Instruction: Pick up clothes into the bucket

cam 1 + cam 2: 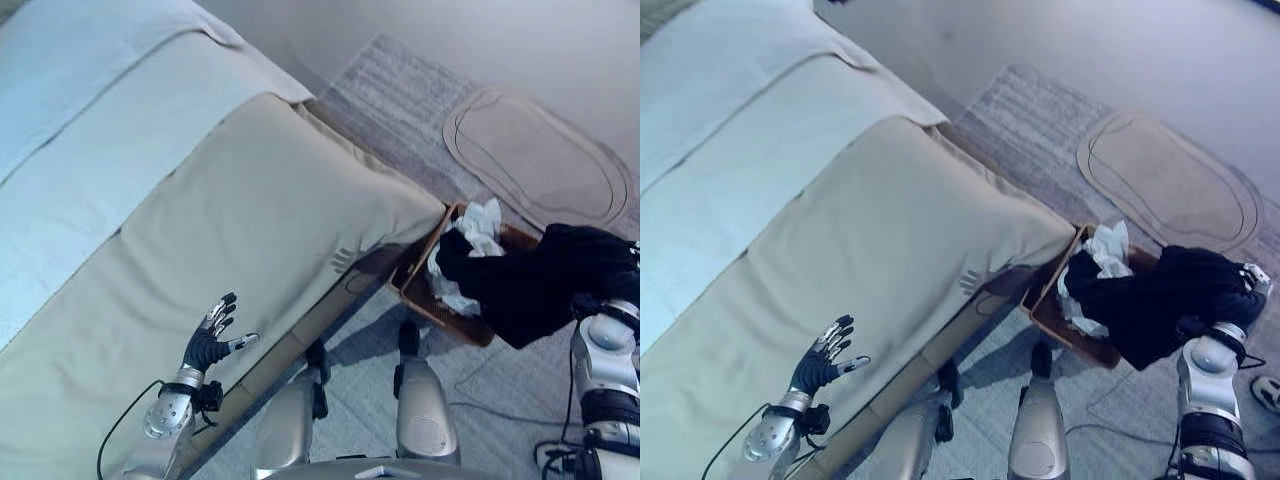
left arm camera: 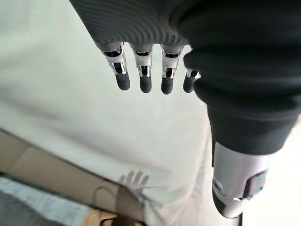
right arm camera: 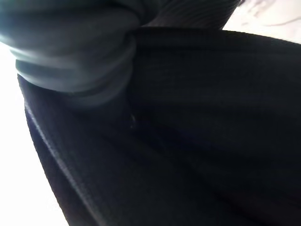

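Note:
A black garment (image 1: 540, 280) hangs bunched over my right hand (image 1: 1252, 278), above the right end of the brown basket (image 1: 412, 292) on the floor beside the bed. Its lower folds droop onto the basket's rim and onto the white clothes (image 1: 480, 225) lying inside. Close up in the right wrist view, the black garment (image 3: 188, 141) covers the hand. My left hand (image 1: 205, 345) is open above the beige bed cover, near the bed's front edge, with its fingers (image 2: 141, 80) straight and spread and nothing in them.
The bed (image 1: 250, 210), with a beige cover and a white sheet (image 1: 90, 130), takes up the left side. A grey striped rug (image 1: 400, 110) and an oval beige mat (image 1: 540, 160) lie on the floor beyond the basket.

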Controlling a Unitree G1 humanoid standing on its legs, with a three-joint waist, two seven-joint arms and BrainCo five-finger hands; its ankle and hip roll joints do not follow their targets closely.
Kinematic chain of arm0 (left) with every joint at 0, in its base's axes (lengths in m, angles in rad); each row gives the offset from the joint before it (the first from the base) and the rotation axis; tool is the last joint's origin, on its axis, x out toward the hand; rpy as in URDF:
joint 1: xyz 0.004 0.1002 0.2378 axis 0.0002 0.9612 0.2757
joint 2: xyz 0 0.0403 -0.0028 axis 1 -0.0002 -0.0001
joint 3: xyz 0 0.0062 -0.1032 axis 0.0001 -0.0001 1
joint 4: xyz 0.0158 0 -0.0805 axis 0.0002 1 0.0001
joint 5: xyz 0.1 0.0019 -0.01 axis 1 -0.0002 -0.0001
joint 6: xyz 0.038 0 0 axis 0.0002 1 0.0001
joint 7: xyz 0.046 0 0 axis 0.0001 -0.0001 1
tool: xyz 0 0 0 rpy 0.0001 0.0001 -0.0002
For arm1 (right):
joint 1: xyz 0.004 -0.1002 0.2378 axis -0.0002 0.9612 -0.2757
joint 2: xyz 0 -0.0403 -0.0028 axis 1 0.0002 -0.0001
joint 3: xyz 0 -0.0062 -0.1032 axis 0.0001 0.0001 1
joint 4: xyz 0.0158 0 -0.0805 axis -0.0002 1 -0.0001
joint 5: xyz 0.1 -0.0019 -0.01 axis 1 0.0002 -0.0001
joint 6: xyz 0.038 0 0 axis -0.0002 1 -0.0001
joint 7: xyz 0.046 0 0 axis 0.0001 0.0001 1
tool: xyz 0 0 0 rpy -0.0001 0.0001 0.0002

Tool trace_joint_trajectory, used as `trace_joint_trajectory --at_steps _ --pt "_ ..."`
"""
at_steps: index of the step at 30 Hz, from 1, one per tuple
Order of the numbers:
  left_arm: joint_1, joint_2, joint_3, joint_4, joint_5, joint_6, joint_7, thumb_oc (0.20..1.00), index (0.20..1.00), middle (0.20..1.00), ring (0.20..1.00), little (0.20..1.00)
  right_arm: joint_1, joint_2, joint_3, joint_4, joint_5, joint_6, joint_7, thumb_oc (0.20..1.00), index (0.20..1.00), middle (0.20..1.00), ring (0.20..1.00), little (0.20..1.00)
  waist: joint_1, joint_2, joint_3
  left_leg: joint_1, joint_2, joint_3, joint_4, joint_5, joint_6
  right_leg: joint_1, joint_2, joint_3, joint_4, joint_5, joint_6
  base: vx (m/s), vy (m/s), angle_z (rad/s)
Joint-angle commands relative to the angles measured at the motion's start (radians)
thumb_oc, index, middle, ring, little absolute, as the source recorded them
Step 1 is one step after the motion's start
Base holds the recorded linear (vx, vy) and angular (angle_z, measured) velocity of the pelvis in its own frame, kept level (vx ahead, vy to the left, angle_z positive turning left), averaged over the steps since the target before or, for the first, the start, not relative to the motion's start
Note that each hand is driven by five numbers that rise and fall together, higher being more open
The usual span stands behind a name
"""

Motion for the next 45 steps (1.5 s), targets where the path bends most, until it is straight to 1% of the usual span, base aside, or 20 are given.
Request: trace_joint_trajectory --at_steps 1,5,6,8,9,12,13,15,20,22,23,25,29,30,31,32,36,45 --pt "0.012 0.047 -0.018 -0.108 -0.075 -0.07 0.026 1.0 1.0 1.0 1.0 1.0 -0.06 -0.092 0.076 0.006 0.036 -0.045 -0.016 0.2 0.2 0.2 0.2 0.2 0.011 -0.032 -0.027 -0.117 0.024 -0.027 0.163 -0.058 0.018 -0.063 -0.021 0.01 0.025 0.071 0.014 -0.09 0.009 -0.03" --pt "0.005 0.058 -0.045 -0.15 -0.095 -0.076 0.031 1.0 1.0 1.0 1.0 1.0 -0.088 -0.093 0.102 0.007 0.035 -0.044 -0.023 0.2 0.2 0.2 0.2 0.2 0.013 -0.029 -0.009 -0.171 0.018 -0.039 0.208 -0.072 0.017 -0.097 -0.037 -0.003 0.064 0.059 0.017 -0.03 0.003 0.1" --pt "0.0 0.071 -0.068 -0.172 -0.103 -0.084 0.031 1.0 1.0 1.0 1.0 1.0 -0.109 -0.092 0.118 0.031 0.035 -0.045 -0.032 0.2 0.2 0.2 0.2 0.2 0.02 -0.027 0.003 -0.198 0.013 -0.044 0.209 -0.062 0.017 -0.115 -0.043 -0.011 0.069 0.068 0.017 -0.02 0.028 0.2" --pt "-0.003 0.079 -0.076 -0.179 -0.107 -0.09 0.034 1.0 1.0 1.0 1.0 1.0 -0.137 -0.1 0.133 0.063 0.041 -0.048 -0.039 0.2 0.2 0.2 0.2 0.2 0.021 -0.024 0.006 -0.214 0.01 -0.049 0.223 -0.071 0.016 -0.131 -0.046 -0.014 0.088 0.057 0.019 -0.01 0.028 0.23" --pt "-0.001 0.093 -0.082 -0.197 -0.121 -0.092 0.038 1.0 1.0 1.0 1.0 1.0 -0.183 -0.109 0.154 0.091 0.052 -0.05 -0.048 0.2 0.2 0.2 0.2 0.2 0.03 -0.023 0.009 -0.244 0.006 -0.048 0.239 -0.075 0.015 -0.157 -0.052 -0.014 0.103 0.054 0.019 -0.01 0.023 0.19" --pt "-0.013 0.106 -0.103 -0.19 -0.138 -0.096 0.043 1.0 1.0 1.0 1.0 1.0 -0.26 -0.123 0.18 0.186 0.097 -0.054 -0.052 0.2 0.2 0.2 0.2 0.2 0.046 -0.017 0.008 -0.283 0.001 -0.051 0.267 -0.084 0.016 -0.189 -0.059 -0.013 0.126 0.049 0.022 -0.01 0.035 0.09" --pt "-0.014 0.105 -0.102 -0.189 -0.139 -0.096 0.043 1.0 1.0 1.0 1.0 1.0 -0.264 -0.125 0.183 0.19 0.098 -0.056 -0.051 0.2 0.2 0.2 0.2 0.2 0.046 -0.016 0.007 -0.286 0.002 -0.051 0.269 -0.085 0.016 -0.192 -0.059 -0.012 0.128 0.049 0.022 -0.01 0.02 0.08" --pt "-0.033 0.115 -0.129 -0.19 -0.13 -0.097 0.048 1.0 1.0 1.0 1.0 1.0 -0.346 -0.143 0.219 0.285 0.127 -0.054 -0.043 0.2 0.2 0.2 0.2 0.2 0.06 -0.008 0.008 -0.312 -0.003 -0.05 0.291 -0.093 0.02 -0.21 -0.066 -0.014 0.142 0.045 0.023 0.0 0.028 0.11" --pt "-0.037 0.116 -0.146 -0.207 -0.144 -0.102 0.05 1.0 1.0 1.0 1.0 1.0 -0.426 -0.152 0.207 0.37 0.203 -0.07 -0.066 0.2 0.2 0.2 0.2 0.2 0.075 0.005 -0.001 -0.328 -0.012 -0.048 0.294 -0.1 0.023 -0.231 -0.075 -0.008 0.148 0.041 0.025 0.03 0.042 0.07" --pt "-0.042 0.123 -0.153 -0.211 -0.141 -0.102 0.056 1.0 1.0 1.0 1.0 1.0 -0.452 -0.169 0.232 0.442 0.202 -0.056 -0.063 0.2 0.2 0.2 0.2 0.2 0.083 0.013 -0.006 -0.334 -0.016 -0.042 0.292 -0.1 0.026 -0.242 -0.076 -0.003 0.148 0.043 0.025 0.02 0.058 0.08" --pt "-0.042 0.123 -0.153 -0.211 -0.141 -0.102 0.056 1.0 1.0 1.0 1.0 1.0 -0.454 -0.17 0.233 0.444 0.203 -0.057 -0.062 0.2 0.2 0.2 0.2 0.2 0.082 0.013 -0.006 -0.335 -0.016 -0.041 0.292 -0.1 0.026 -0.243 -0.076 -0.003 0.148 0.043 0.025 0.01 0.04 0.0" --pt "-0.043 0.122 -0.154 -0.214 -0.136 -0.102 0.061 1.0 1.0 1.0 1.0 1.0 -0.469 -0.18 0.252 0.514 0.195 -0.027 -0.047 0.2 0.2 0.2 0.2 0.2 0.086 0.02 -0.004 -0.338 -0.019 -0.037 0.286 -0.1 0.029 -0.247 -0.079 -0.002 0.14 0.045 0.026 0.01 0.036 -0.01" --pt "-0.041 0.122 -0.152 -0.229 -0.138 -0.102 0.059 1.0 1.0 1.0 1.0 1.0 -0.484 -0.186 0.248 0.571 0.219 -0.01 -0.033 0.2 0.2 0.2 0.2 0.2 0.09 0.026 -0.001 -0.338 -0.022 -0.032 0.28 -0.1 0.033 -0.251 -0.082 0.001 0.133 0.051 0.027 0.01 0.018 -0.04" --pt "-0.043 0.122 -0.153 -0.231 -0.138 -0.102 0.061 1.0 1.0 1.0 1.0 1.0 -0.491 -0.189 0.243 0.587 0.23 -0.007 -0.035 0.598 0.598 0.598 0.598 0.598 0.091 0.029 0.0 -0.338 -0.023 -0.03 0.277 -0.099 0.034 -0.251 -0.083 0.001 0.13 0.052 0.028 0.02 0.028 -0.03" --pt "-0.043 0.122 -0.157 -0.234 -0.139 -0.101 0.061 1.0 1.0 1.0 1.0 1.0 -0.496 -0.197 0.241 0.609 0.236 0.0 -0.036 0.918 0.918 0.918 0.918 0.918 0.092 0.032 0.0 -0.339 -0.025 -0.029 0.274 -0.098 0.034 -0.251 -0.084 0.001 0.126 0.054 0.028 0.01 0.023 -0.03" --pt "-0.044 0.122 -0.158 -0.234 -0.137 -0.099 0.063 1.0 1.0 1.0 1.0 1.0 -0.504 -0.204 0.242 0.625 0.235 0.005 -0.037 1.0 1.0 1.0 1.0 1.0 0.093 0.033 -0.001 -0.337 -0.025 -0.029 0.27 -0.097 0.034 -0.25 -0.085 0.0 0.122 0.055 0.029 0.01 0.016 -0.03" --pt "-0.051 0.13 -0.163 -0.236 -0.122 -0.091 0.072 1.0 1.0 1.0 1.0 1.0 -0.522 -0.212 0.256 0.647 0.226 0.024 -0.051 1.0 1.0 1.0 1.0 1.0 0.089 0.031 -0.003 -0.331 -0.026 -0.026 0.263 -0.097 0.033 -0.246 -0.084 0.0 0.113 0.058 0.028 0.01 0.006 -0.03" --pt "-0.06 0.118 -0.158 -0.212 -0.111 -0.087 0.085 1.0 1.0 1.0 1.0 1.0 -0.509 -0.194 0.261 0.646 0.218 0.031 -0.048 1.0 1.0 1.0 1.0 1.0 0.08 0.018 -0.012 -0.314 -0.02 -0.024 0.258 -0.099 0.03 -0.228 -0.081 -0.002 0.105 0.06 0.026 0.0 0.0 0.0"
